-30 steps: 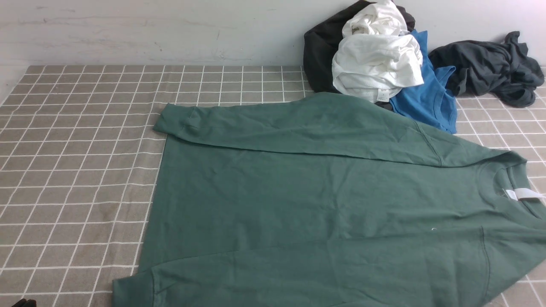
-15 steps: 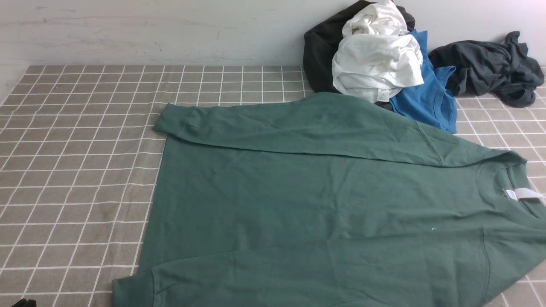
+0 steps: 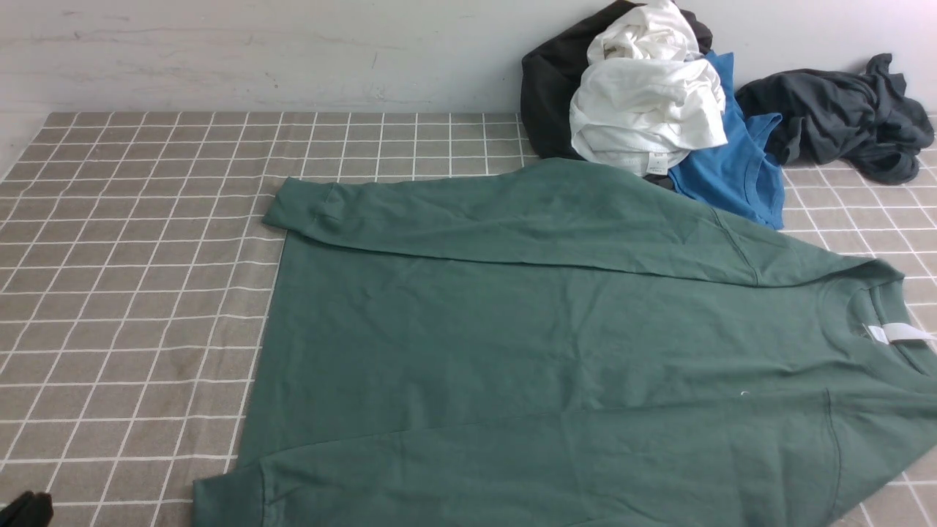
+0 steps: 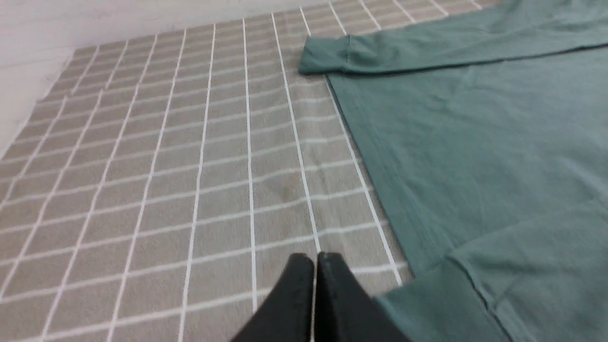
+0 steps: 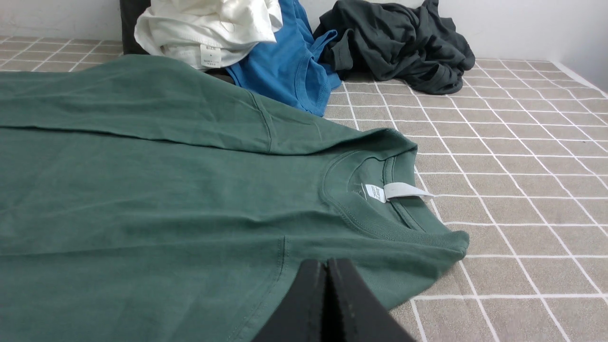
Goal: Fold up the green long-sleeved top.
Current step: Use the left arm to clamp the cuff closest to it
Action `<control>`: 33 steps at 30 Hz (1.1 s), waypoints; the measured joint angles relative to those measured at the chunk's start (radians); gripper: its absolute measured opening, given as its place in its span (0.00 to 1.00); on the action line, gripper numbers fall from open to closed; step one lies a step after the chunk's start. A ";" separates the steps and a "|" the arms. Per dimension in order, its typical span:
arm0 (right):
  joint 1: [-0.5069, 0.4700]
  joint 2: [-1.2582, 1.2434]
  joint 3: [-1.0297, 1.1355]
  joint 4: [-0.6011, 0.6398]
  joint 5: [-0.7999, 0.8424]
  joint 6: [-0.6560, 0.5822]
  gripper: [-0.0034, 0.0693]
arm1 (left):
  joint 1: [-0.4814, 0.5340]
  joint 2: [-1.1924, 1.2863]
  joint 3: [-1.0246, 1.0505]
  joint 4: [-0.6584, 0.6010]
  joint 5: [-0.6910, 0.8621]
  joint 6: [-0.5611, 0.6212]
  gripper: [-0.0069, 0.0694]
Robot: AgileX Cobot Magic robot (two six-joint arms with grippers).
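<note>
Now, seemingly, left gripper (image 3: 28,508) edges in.

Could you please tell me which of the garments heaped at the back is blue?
The bright blue one, between the white garment and the dark grey one.

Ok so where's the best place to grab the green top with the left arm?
Probably the near sleeve's cuff, coming from the robot's left: it juts past the hem there over bare table, so the fingers could pinch its free edge.
</note>
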State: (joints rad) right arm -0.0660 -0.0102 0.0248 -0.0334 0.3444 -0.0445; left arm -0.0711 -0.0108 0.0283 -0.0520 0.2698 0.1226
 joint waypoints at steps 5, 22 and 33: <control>0.000 0.000 0.003 -0.007 -0.267 0.001 0.03 | 0.000 0.000 0.000 0.007 -0.320 0.000 0.08; 0.000 0.034 -0.126 -0.104 -0.736 0.237 0.03 | 0.000 0.121 -0.317 0.069 -0.466 -0.163 0.08; 0.041 0.542 -0.560 -0.269 -0.069 0.241 0.03 | 0.000 0.835 -0.648 -0.086 0.174 -0.099 0.08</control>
State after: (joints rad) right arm -0.0253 0.5316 -0.5354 -0.3027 0.2756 0.1961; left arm -0.0709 0.8241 -0.6195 -0.1385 0.4434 0.0234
